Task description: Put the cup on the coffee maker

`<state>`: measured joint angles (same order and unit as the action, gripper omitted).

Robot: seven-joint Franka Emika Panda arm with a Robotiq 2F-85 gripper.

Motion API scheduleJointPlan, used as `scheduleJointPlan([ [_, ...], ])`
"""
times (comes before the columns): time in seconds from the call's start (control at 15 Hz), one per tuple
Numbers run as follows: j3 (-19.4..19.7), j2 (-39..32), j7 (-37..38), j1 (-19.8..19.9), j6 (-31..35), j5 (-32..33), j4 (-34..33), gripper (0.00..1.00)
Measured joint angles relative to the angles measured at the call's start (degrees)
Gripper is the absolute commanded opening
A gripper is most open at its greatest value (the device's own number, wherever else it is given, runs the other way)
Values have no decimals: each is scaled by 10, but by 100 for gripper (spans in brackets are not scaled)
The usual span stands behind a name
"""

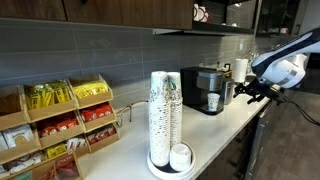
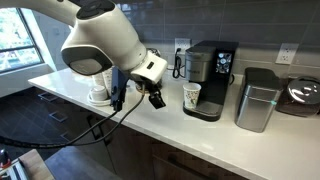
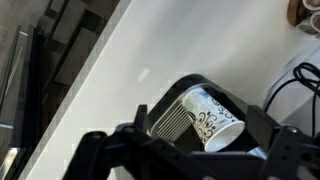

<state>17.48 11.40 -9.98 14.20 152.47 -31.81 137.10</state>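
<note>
Grey wall tiles back a white worktop (image 2: 200, 140). My gripper (image 2: 155, 98) hangs above it, jaws spread with nothing between them, touching nothing. To its right in an exterior view, apart from me, the cup (image 2: 192, 95) stands upright in the front recess of the coffee maker (image 2: 210, 65). Farther right sits a silver appliance (image 2: 258, 98). Tall cup stacks (image 1: 165, 115) stand close together.

You are getting daylight streaming from the window (image 2: 18, 40), the white surface (image 3: 100, 80) glaring in the wrist view, the end effector (image 3: 197, 128) reading dark and soft, both exterior views looking grainy.
</note>
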Motion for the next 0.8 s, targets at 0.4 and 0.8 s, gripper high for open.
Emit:
scheduleJointPlan([
  [0.4,18,25,-55,-1,-1,3,20,100],
  [0.8,22,34,-62,-4,-1,3,26,100],
])
